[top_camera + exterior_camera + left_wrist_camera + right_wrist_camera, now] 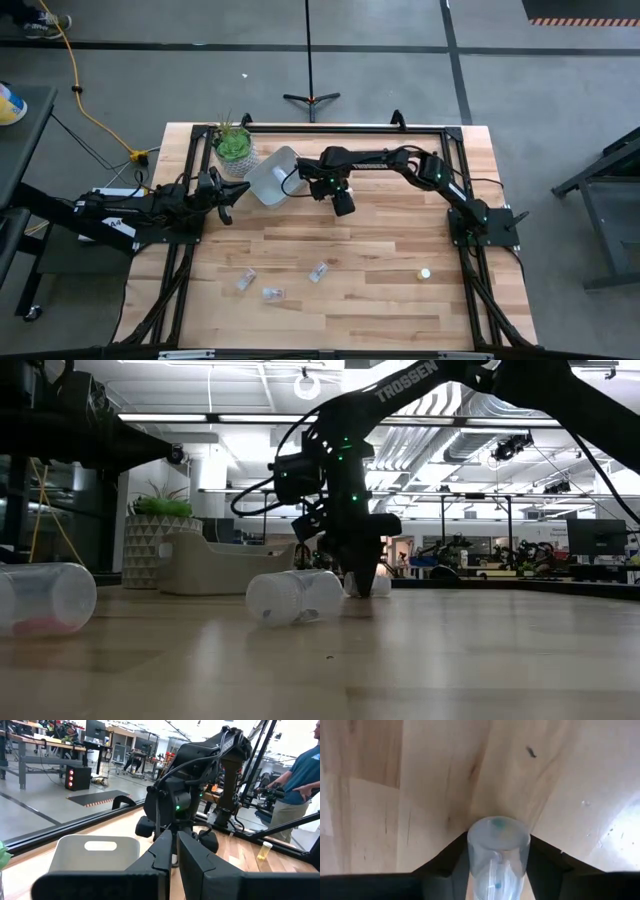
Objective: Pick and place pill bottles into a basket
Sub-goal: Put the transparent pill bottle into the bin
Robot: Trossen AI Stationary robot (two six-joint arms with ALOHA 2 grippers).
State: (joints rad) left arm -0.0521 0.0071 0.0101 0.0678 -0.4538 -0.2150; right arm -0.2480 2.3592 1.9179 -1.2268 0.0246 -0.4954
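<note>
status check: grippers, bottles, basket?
Right gripper part open around a clear pill bottle, beside the basket. Left gripper shut, waiting by basket. Four bottles on table. Path clear.

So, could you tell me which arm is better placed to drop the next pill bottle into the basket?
The right arm: the right gripper is part open around a clear pill bottle and sits just beside the basket. The left gripper is also near the basket but holds nothing.
</note>
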